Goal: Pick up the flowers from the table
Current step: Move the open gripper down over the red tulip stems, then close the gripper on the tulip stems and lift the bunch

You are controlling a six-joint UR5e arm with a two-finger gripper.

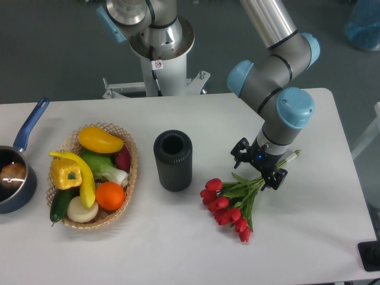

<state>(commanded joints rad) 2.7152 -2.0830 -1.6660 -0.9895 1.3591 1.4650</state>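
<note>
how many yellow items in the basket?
3: a yellow squash at the basket's back, a yellow pepper on its left side, and a banana curving beside the pepper. Others may be buried.

Robotics lab setting, shown by a grey-and-blue industrial arm (279, 65) mounted on a pedestal (159, 65) behind a white table (178, 243), grey floor beyond, staged props laid out, produce basket (95, 175), black vase (173, 160), blue pan (15, 172)

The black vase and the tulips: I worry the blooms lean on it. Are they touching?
Apart. The camera view shows bare white table between the black vase and the nearest bud of the flowers.
</note>
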